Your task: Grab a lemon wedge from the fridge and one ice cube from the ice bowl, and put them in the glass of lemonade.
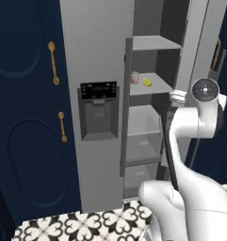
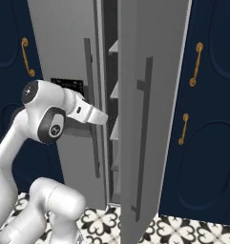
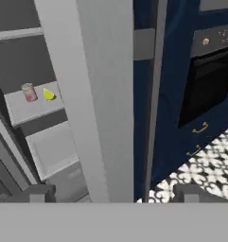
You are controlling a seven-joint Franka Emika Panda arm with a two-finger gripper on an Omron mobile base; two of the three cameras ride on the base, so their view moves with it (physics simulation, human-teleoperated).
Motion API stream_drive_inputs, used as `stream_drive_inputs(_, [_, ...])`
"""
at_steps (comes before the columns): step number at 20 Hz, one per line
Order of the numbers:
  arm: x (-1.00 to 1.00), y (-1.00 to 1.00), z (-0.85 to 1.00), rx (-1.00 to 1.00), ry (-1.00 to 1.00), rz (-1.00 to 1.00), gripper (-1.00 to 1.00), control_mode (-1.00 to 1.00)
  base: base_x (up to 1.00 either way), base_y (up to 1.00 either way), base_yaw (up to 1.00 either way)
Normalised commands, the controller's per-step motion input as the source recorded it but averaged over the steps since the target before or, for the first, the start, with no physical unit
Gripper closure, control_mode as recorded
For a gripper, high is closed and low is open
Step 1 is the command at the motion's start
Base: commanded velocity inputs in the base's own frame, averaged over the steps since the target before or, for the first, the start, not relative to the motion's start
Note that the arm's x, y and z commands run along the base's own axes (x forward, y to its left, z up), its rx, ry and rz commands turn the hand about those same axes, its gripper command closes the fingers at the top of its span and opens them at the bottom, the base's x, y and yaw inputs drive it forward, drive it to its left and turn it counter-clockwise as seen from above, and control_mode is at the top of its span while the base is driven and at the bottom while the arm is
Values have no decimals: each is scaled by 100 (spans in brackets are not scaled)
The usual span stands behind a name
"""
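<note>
**Fridge open, wedge waiting on shelf**

The fridge (image 1: 98,56) is standing with its right door (image 2: 145,119) swung out. The lemon wedge (image 1: 147,82) is lying on a middle shelf, just beside a small can (image 1: 134,77). To reach well, I judge the arm should be clearing the door's edge, then coming in level above the shelf, avoiding the can. The gripper (image 3: 113,194) is hanging spread wide, holding nothing, its tips straddling the door's edge without visibly touching.

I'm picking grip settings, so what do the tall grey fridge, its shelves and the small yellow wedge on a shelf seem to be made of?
The tall grey fridge looks like brushed stainless steel: flat matte grey panels. Its pale grey shelves look like smooth plastic or painted metal; the render leaves that open. The small yellow lemon wedge looks like soft fruit, bright and matte. The open gripper touches none of them.
</note>
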Motion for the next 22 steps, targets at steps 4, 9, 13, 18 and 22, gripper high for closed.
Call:
stream_drive_inputs(4, [74, 55, -1, -56, 50, 1, -100, -100, 0, 0, 0])
stream_drive_inputs(9, [93, 9, -4, -49, 44, 5, -100, -100, 0, 0, 0])
stream_drive_inputs(13, [89, -25, -5, -14, 20, 8, -100, -100, 0, 0, 0])
stream_drive_inputs(18, [53, -30, -4, -3, 4, 4, -100, -100, 0, 0, 0])
stream_drive_inputs(22, [16, -54, -14, 0, 9, 0, -100, -100, 0, 0, 0])
